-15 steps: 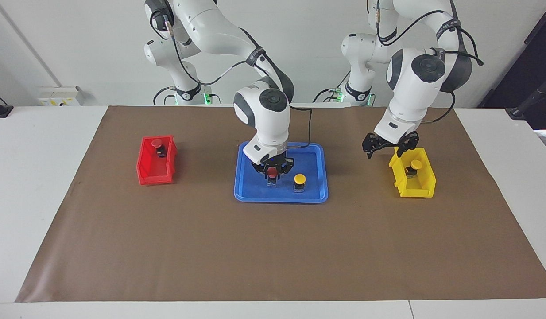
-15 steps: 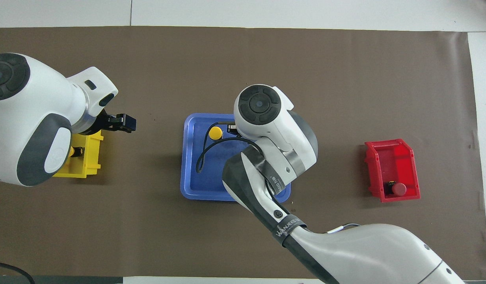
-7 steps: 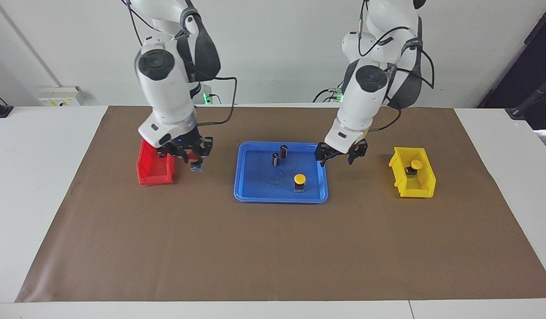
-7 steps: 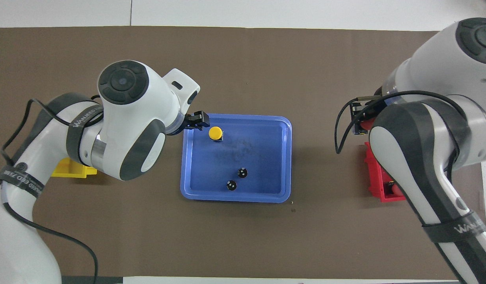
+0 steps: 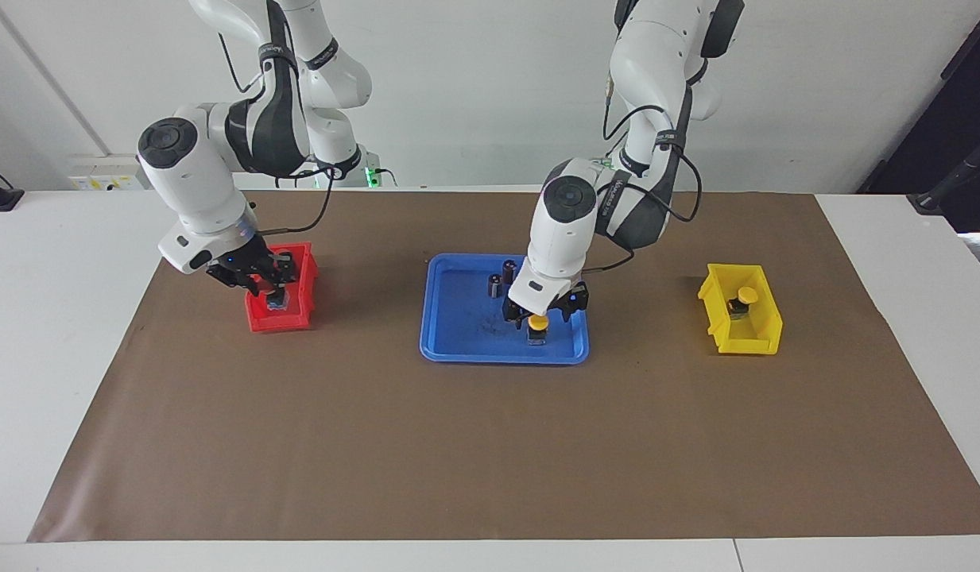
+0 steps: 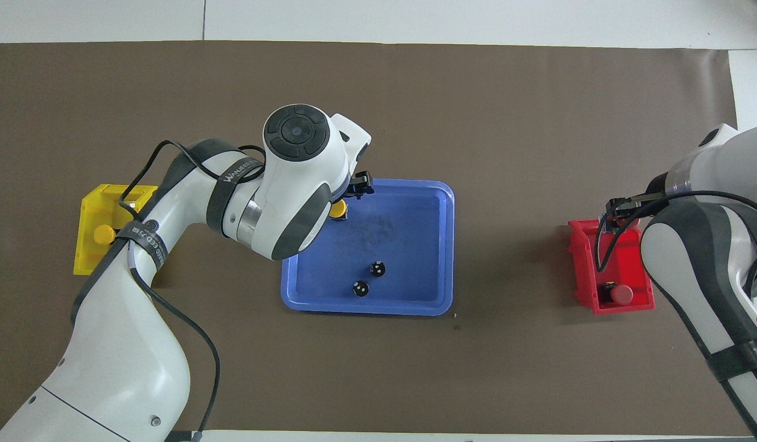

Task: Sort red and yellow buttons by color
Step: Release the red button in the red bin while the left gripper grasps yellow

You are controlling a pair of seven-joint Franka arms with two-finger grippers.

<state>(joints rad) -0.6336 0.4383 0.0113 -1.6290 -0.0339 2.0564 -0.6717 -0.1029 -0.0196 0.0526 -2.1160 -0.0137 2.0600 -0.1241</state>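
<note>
My right gripper [image 5: 269, 284] is over the red bin [image 5: 279, 322], at its end farther from the robots, shut on a red button; the button's black body [image 5: 276, 300] hangs above the bin. Another red button [image 6: 622, 294] lies in that bin's nearer end. My left gripper [image 5: 540, 311] is low over the blue tray [image 5: 458, 355], open, with a finger on each side of a yellow button [image 5: 539, 322] that stands in the tray. A second yellow button [image 5: 746, 295] lies in the yellow bin [image 5: 740, 334].
Two dark metal cylinders [image 5: 495, 284] [image 5: 509, 270] stand in the tray, nearer to the robots than the yellow button. Brown paper covers the table. The red bin is at the right arm's end, the yellow bin at the left arm's end.
My right gripper lifted the red button from the tray and carried it over the red bin. My left gripper moved from the yellow bin to the yellow button in the tray.
</note>
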